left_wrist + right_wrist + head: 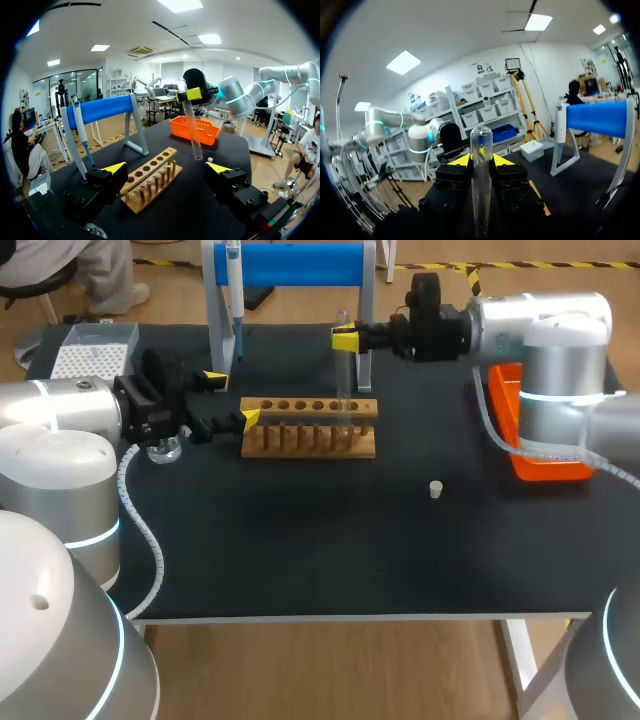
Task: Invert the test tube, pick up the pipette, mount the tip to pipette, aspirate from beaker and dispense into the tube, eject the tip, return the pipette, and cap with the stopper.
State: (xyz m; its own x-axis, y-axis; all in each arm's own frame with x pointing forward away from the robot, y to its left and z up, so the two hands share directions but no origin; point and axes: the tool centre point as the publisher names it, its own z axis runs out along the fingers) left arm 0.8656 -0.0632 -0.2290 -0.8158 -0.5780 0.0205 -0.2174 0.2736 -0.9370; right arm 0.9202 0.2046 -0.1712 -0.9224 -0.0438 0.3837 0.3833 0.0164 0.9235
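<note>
Right tool (345, 338) is clamped on the test tube (343, 380), both yellow tips pressed against the glass. The tube hangs near upright over the right end of the wooden rack (310, 428).

Left tool (230, 400) sits at 9 o'clock of the rack, fingers spread wide and holding nothing, with the beaker (165, 449) just beneath it.

The pipette (232, 290) hangs on the blue stand (300, 262) at 11 o'clock of the rack.

The stopper (436, 489) lies on the counter (330, 550) at 4 o'clock of the rack, well apart from it.
</note>
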